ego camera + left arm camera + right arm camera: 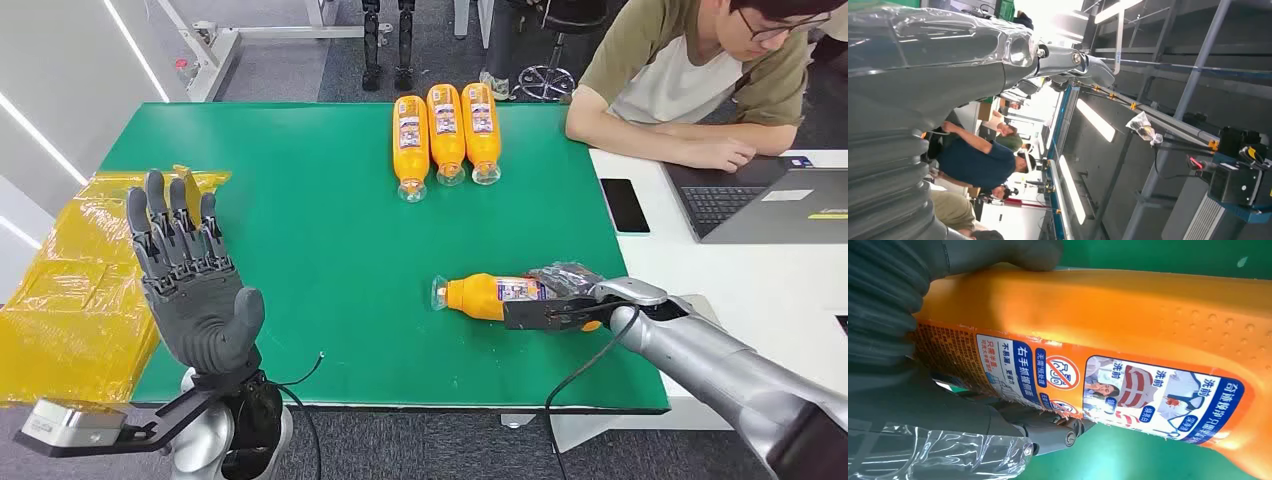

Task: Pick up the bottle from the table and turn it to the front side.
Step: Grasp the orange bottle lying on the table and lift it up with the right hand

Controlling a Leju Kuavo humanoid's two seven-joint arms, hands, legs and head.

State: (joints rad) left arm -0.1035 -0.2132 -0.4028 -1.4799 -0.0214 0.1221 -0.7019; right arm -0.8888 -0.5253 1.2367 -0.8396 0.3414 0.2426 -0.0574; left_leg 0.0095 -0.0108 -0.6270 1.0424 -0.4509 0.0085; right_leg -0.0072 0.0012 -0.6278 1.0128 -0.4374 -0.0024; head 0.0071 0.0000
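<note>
right hand [560,300] clasped round lying orange plastic bottle [487,295], label side gripped for turning | left hand [190,290] raised, fingers spread, nothing held

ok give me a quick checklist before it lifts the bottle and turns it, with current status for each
1. Right robot hand closed around the lying bottle: ok, thumb and fingers wrap its body in the right wrist view.
2. Grip firm enough to lift: cannot tell.
3. Bottle on the green table, not yet raised: ok.
4. Which side faces up: not ok, the label with small print and a prohibition sign shows, seemingly the back.
5. Left robot hand out of the way: ok, raised open at the table's left edge.
6. Space around: ok, the three other bottles lie far off; the person's arm is beyond the table's edge.
</note>
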